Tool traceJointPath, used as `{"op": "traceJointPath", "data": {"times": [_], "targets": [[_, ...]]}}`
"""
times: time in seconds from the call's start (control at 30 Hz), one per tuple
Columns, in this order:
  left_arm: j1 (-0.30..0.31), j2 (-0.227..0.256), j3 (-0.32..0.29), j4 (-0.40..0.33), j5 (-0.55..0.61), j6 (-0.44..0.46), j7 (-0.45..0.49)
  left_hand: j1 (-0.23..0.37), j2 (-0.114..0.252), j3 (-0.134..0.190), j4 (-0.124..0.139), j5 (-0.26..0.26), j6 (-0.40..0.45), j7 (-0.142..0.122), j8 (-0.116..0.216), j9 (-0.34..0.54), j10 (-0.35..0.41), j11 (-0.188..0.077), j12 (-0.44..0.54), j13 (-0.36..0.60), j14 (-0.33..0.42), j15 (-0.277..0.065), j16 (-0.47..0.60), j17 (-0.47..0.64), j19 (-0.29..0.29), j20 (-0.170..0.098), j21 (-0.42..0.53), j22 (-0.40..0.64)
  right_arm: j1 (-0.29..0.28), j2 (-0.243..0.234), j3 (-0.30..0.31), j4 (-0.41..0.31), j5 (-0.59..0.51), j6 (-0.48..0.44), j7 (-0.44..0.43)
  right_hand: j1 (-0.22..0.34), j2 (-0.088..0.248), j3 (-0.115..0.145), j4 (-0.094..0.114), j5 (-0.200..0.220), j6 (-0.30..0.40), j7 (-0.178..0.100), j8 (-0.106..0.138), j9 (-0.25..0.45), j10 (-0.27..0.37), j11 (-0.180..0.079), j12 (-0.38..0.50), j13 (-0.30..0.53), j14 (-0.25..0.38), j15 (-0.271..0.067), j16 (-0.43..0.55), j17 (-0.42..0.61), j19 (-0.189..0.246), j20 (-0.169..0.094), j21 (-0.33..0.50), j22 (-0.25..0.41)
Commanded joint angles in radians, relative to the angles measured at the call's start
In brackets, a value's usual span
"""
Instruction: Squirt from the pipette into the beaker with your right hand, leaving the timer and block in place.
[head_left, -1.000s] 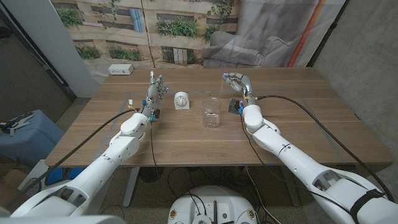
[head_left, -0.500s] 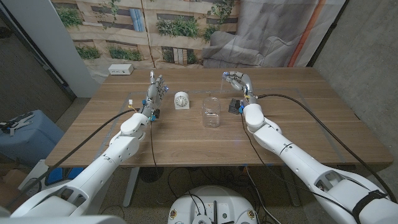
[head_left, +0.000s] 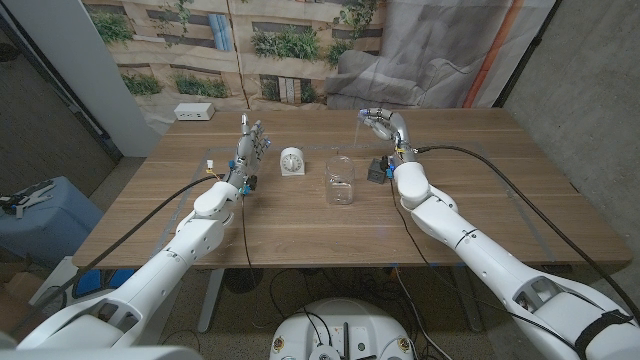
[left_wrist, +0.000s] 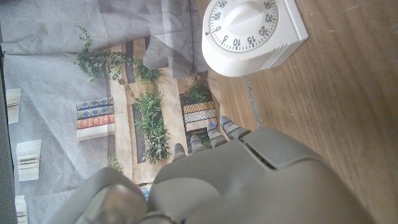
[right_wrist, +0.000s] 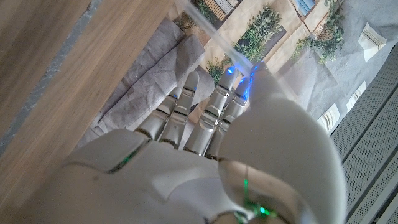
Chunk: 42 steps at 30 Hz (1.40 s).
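Held edge-down above the table's left, the robot's left hand (head_left: 251, 146) holds nothing, fingers straight and close together. Just beside it sits the round-dialled white kitchen timer (head_left: 291, 160). Further right stands the clear glass beaker (head_left: 340, 181), then the small black block (head_left: 377, 169). Above and behind the block, the right hand (head_left: 385, 127) is raised, fingers curled around the thin clear plastic pipette (head_left: 360, 124), whose tip points down, well apart from the beaker.

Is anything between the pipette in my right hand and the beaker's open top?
Nothing visible. The right hand holds the pipette up behind the beaker. The block sits right of the beaker, and the timer on its left, both outside that path.
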<state>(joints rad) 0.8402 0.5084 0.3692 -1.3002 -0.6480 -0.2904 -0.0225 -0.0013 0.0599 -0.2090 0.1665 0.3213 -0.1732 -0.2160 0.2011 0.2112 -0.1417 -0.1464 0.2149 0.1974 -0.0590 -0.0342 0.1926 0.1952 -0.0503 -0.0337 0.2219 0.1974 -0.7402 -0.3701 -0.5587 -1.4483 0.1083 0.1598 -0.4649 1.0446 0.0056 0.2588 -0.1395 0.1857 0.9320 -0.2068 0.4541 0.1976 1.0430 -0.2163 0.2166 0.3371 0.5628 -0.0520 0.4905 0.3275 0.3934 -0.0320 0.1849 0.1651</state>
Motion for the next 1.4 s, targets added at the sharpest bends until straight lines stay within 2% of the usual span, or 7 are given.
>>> {"op": "traceJointPath", "data": {"times": [0.03, 0.57, 1.4], "targets": [[0.0, 0.0, 0.0, -0.001, 0.0, 0.0, 0.0, -0.001, 0.045, -0.006, -0.002, 0.006, -0.005, -0.006, 0.006, 0.002, -0.003, -0.004, 0.005, 0.005, -0.009, -0.116, 0.006, 0.004, -0.005, -0.091, 0.005, 0.002, -0.023, -0.025, 0.02, -0.078, -0.01, -0.042, -0.013, -0.006, 0.009, -0.005, -0.001, 0.003, 0.001, -0.002, 0.001, 0.004, -0.001, 0.001, 0.005, 0.005, -0.004, -0.143, 0.001, 0.003, 0.005, 0.008, 0.004, 0.003], [0.001, 0.001, 0.0, -0.001, 0.0, 0.001, 0.0, -0.001, 0.044, -0.006, -0.002, 0.006, -0.005, -0.006, 0.006, 0.002, -0.003, -0.004, 0.004, 0.006, -0.009, -0.116, 0.006, 0.004, -0.004, -0.092, 0.006, 0.002, -0.063, -0.077, 0.057, -0.168, -0.03, -0.072, -0.026, -0.011, 0.01, -0.006, -0.002, 0.005, 0.006, 0.001, 0.002, 0.004, 0.002, 0.001, 0.007, 0.005, -0.004, -0.144, 0.0, 0.003, 0.007, 0.01, 0.005, 0.003], [0.001, 0.001, 0.0, -0.001, 0.0, 0.001, 0.0, -0.001, 0.044, -0.006, -0.002, 0.006, -0.005, -0.006, 0.006, 0.002, -0.003, -0.002, 0.005, 0.006, -0.01, -0.116, 0.006, 0.004, -0.005, -0.092, 0.005, 0.002, -0.167, -0.182, 0.141, -0.306, -0.094, -0.114, -0.072, -0.019, 0.013, -0.008, -0.004, 0.006, 0.008, 0.007, 0.001, 0.004, 0.004, 0.002, 0.01, 0.007, 0.0, -0.144, 0.002, 0.004, 0.01, 0.008, 0.005, 0.002]]}}
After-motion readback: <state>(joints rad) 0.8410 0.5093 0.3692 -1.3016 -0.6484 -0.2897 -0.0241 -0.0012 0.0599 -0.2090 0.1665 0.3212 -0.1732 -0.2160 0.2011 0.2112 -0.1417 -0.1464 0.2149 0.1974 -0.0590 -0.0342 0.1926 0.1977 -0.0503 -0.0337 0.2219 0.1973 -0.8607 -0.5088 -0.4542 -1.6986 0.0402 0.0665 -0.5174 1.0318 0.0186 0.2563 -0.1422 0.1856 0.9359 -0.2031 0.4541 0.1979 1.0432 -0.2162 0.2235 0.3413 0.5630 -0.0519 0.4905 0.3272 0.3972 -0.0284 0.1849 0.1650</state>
